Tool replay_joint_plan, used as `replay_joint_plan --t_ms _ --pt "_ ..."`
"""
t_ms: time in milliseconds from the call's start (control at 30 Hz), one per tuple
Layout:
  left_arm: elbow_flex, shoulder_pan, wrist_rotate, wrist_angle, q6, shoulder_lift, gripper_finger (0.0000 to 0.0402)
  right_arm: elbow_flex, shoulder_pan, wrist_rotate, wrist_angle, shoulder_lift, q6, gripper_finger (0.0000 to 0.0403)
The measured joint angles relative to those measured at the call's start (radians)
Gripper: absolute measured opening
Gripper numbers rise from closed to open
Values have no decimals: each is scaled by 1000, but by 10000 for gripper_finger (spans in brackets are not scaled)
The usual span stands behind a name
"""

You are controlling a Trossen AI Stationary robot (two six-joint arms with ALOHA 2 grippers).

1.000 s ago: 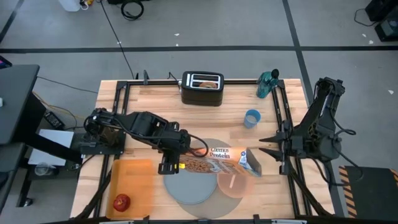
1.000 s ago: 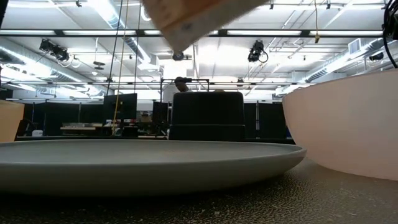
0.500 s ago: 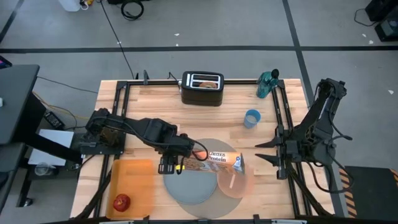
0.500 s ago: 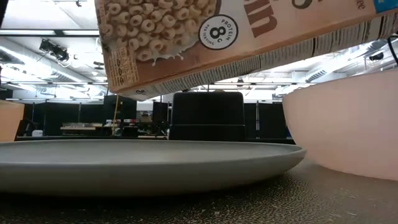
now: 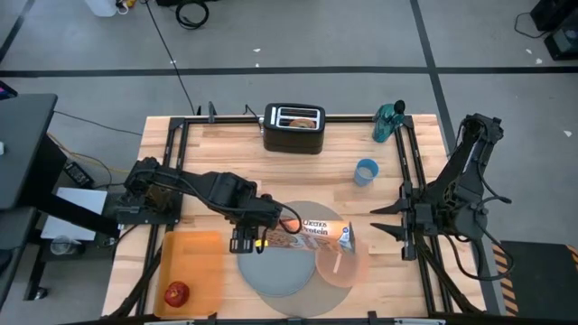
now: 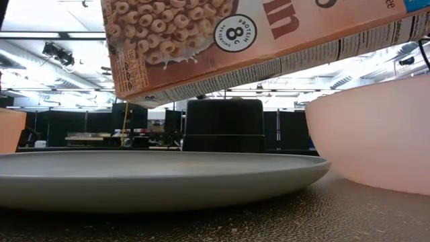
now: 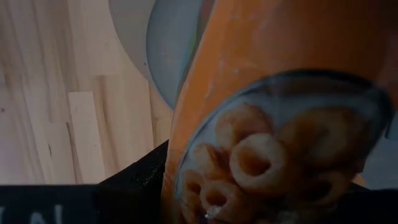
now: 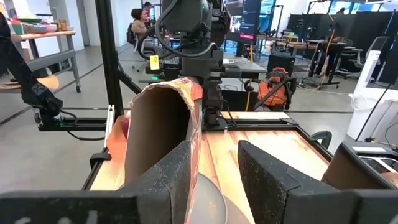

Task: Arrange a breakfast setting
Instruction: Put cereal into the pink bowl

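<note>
High view first: I have the left pincer (image 5: pixel 256 236) clamped on the bottom end of an orange cardboard cereal box (image 5: pixel 312 231), which lies on its side in the air over the large round grey mat (image 5: pixel 291 214); I take the mat as my landmark. The box's torn-open top end points toward the translucent pink bowl (image 5: pixel 340 264), which sits on the mat's edge nearest the right arm, and something pale lies inside the bowl, though I cannot tell what. A smaller grey plate (image 5: pixel 275 273) rests on the mat's left side, just beside the bowl. From the low view the box (image 6: pixel 269 40) hangs tilted above the plate (image 6: pixel 161 176) and bowl (image 6: pixel 376 138), touching neither. Beside the mat, on the left arm's side, a flat orange tray (image 5: pixel 191 263) carries a red apple (image 5: pixel 176 292). Beyond the mat at the counter's (image 5: pixel 226 149) far edge stands a black toaster (image 5: pixel 293 129); a small blue cup (image 5: pixel 366 171) and a teal spray bottle (image 5: pixel 389 120) stand farther toward the right arm. My right pincer (image 5: pixel 383 219) waits off to that side of the mat with its fingers (image 8: pixel 168 180) partly apart, holding nothing.
</note>
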Motion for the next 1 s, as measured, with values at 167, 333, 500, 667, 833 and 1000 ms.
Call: replay_joint_plan --t_ms 167,333,500,667,833,1000 --pt "0 0 0 0 -10 0 208 0 0 0 -1 0 0 140" --pt "0 0 0 0 -20 0 208 0 0 0 -2 0 0 140" --pt "0 0 3 0 -46 0 208 0 0 1 -5 0 1 140" --pt "1 0 11 0 -65 11 208 0 0 1 -11 0 1 140" --pt "1 0 50 0 -66 53 208 0 0 1 -16 0 1 140" --pt "1 0 92 1 -46 77 208 0 0 -1 -20 0 2 140"
